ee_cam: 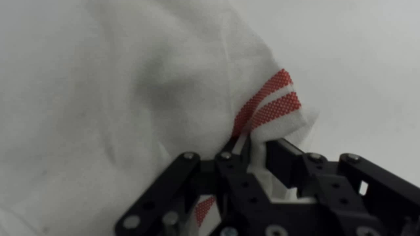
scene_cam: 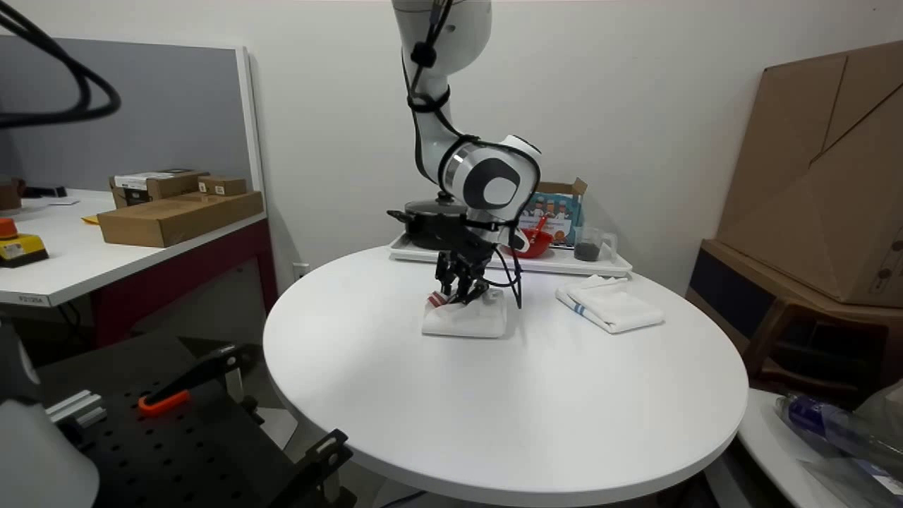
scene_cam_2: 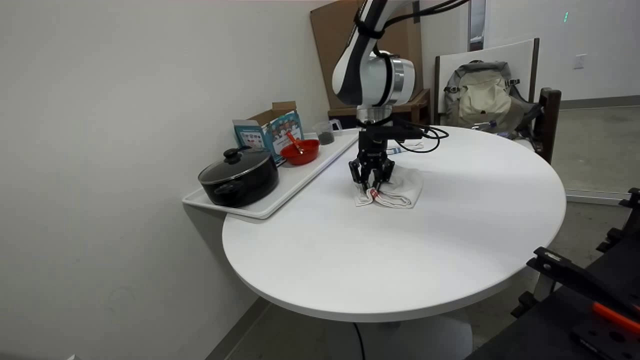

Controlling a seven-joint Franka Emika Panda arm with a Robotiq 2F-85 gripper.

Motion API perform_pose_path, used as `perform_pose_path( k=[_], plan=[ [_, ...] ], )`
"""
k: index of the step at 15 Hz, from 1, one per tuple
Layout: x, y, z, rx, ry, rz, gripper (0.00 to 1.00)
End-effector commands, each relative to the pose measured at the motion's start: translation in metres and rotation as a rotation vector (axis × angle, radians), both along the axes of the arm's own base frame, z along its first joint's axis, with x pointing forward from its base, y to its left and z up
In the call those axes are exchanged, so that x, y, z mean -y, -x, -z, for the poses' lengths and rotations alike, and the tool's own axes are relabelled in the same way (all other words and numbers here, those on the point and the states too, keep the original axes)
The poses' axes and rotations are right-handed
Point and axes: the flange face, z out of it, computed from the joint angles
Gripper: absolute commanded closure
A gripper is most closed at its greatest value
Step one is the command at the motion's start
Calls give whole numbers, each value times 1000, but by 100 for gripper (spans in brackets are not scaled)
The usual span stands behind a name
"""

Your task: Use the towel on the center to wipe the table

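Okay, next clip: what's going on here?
A robot arm has its claw closed on a bunched fold of the red-striped towel, which rests on the round white table. That looks like the grip for wiping the table; whether wiping has begun, a single moment can't show. A blue-striped towel lies folded nearby, apart from the claw.

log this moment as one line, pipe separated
gripper: pinching red-striped towel | towel: resting on table | blue-striped towel: folded, lying apart | wiping motion: cannot tell
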Motion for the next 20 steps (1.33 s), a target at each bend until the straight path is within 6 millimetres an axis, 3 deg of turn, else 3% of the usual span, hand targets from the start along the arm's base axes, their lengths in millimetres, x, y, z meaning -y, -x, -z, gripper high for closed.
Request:
perform_pose_path(
  k=[1, 5, 8, 11, 15, 17, 20],
  plan=[
    [43, 41, 21, -33, 38, 51, 92],
    [74, 88, 19, -52, 86, 139, 92],
    [63, 127, 27, -93, 92, 137, 93],
    [21, 155, 36, -163, 61, 50, 93],
    [-59, 187, 52, -237, 14, -141, 93],
    [-105, 188, 57, -239, 16, -222, 93],
    [-169, 171, 56, -204, 54, -335, 98]
  ],
)
